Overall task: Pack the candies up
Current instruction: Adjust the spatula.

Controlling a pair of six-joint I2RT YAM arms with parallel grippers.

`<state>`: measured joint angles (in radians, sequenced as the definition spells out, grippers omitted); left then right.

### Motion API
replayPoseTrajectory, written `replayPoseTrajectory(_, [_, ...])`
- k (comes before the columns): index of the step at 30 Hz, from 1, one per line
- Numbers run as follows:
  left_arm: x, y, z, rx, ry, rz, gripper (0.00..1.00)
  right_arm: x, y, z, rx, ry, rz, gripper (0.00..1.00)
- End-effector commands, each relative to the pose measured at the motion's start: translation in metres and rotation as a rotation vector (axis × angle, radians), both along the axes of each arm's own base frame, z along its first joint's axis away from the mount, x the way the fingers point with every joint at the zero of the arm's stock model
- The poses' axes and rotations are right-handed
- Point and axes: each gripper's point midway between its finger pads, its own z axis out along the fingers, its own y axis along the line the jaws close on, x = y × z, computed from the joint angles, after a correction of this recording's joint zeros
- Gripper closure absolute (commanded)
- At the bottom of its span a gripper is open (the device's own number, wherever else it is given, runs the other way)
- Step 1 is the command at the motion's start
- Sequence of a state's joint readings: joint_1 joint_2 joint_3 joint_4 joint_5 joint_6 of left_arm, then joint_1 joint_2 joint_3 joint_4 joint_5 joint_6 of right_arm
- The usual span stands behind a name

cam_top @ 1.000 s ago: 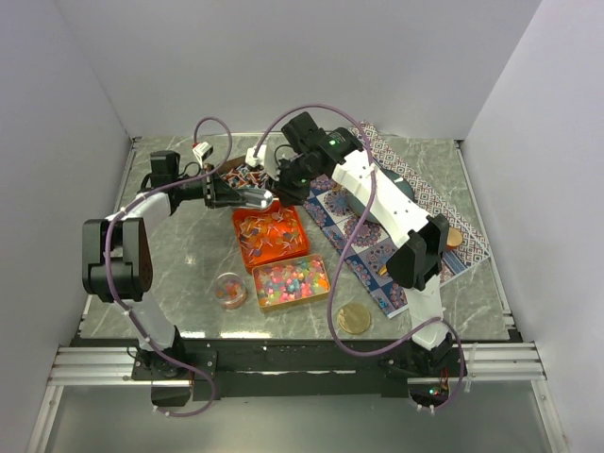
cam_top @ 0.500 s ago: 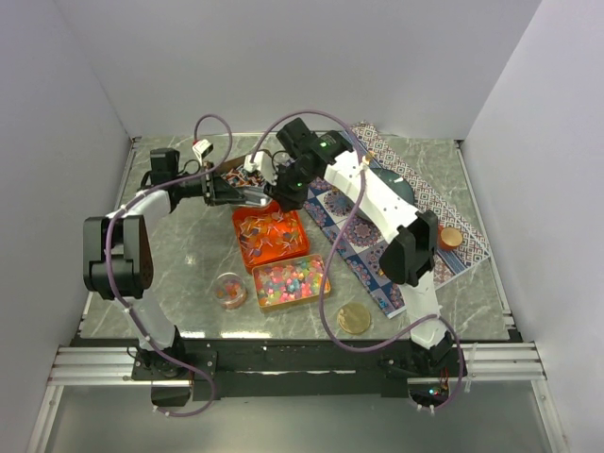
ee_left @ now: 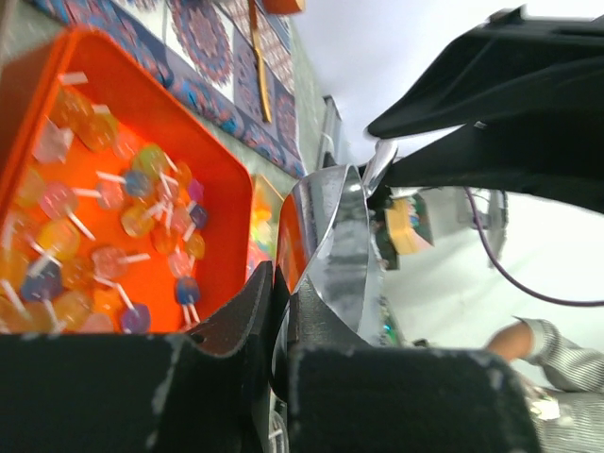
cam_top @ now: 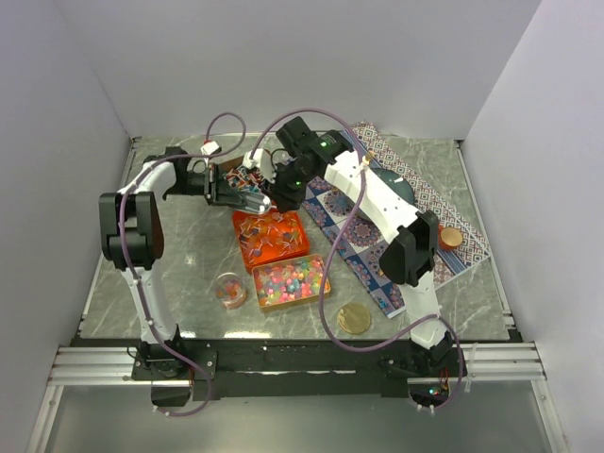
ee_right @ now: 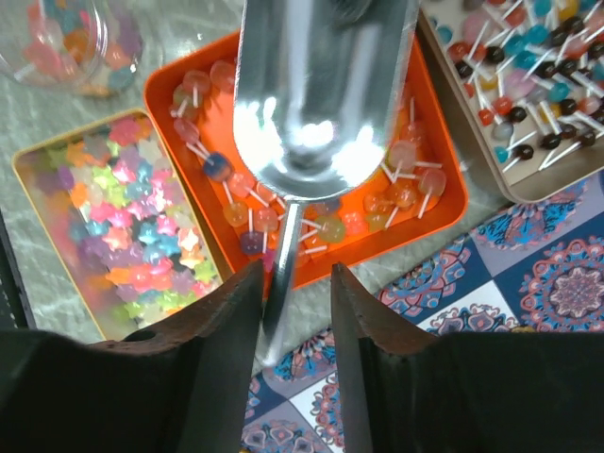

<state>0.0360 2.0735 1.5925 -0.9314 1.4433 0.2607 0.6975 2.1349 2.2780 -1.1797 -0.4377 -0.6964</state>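
My left gripper (cam_top: 238,192) is shut on the rim of a shiny metal scoop (cam_top: 257,201), held over the far end of the orange tin (cam_top: 239,219) of lollipop candies (cam_top: 272,236). In the left wrist view the jaws (ee_left: 281,283) pinch the scoop's wall (ee_left: 342,236). My right gripper (cam_top: 283,189) is open, and its fingers (ee_right: 226,311) straddle the scoop's thin handle (ee_right: 281,274), which lies against the left finger. The scoop bowl (ee_right: 321,85) is empty. Multicoloured star candies (ee_right: 142,217) fill a gold tin (cam_top: 291,281).
A gold tin of dark and red lollipops (ee_right: 528,85) stands behind the orange one. A small clear round tub of candies (cam_top: 229,290) sits at the front left. A round gold lid (cam_top: 354,318) lies at the front. A patterned cloth (cam_top: 377,236) lies under my right arm.
My left arm has swung its elbow up and to the right, keeping the scoop. My right gripper has barely moved and has opened slightly around the scoop's handle.
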Motion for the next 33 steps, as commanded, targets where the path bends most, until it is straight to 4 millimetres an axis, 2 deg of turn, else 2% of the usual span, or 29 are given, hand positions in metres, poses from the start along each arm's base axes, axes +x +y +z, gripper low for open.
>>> replayPoseTrajectory(1, [-0.017, -0.003, 0.016, -0.06, -0.033, -0.03, 0.99, -0.003, 0.003, 0.053, 0.101, -0.102, 0.002, 0.58])
replayPoseTrajectory(12, [-0.016, -0.003, 0.02, -0.07, -0.052, -0.033, 0.99, -0.014, 0.002, 0.017, -0.031, -0.053, 0.051, 0.58])
replayPoseTrajectory(15, [-0.015, -0.002, 0.019, -0.065, -0.055, -0.031, 0.99, -0.019, 0.005, 0.019, -0.018, -0.024, 0.041, 0.58])
replayPoseTrajectory(19, [-0.015, -0.003, 0.02, -0.064, -0.058, -0.032, 0.99, -0.02, 0.015, 0.034, 0.069, -0.027, 0.005, 0.58])
replayPoseTrajectory(24, [-0.014, -0.002, 0.022, -0.057, -0.065, -0.032, 0.99, -0.031, 0.014, 0.042, 0.104, 0.002, 0.008, 0.58])
replayPoseTrajectory(29, [-0.012, -0.001, 0.025, -0.061, -0.073, -0.03, 0.99, -0.033, 0.006, 0.033, 0.075, -0.002, -0.001, 0.58])
replayPoseTrajectory(33, [-0.012, 0.0, 0.025, -0.068, -0.066, -0.026, 0.99, -0.028, 0.007, 0.029, 0.057, -0.004, -0.004, 0.59])
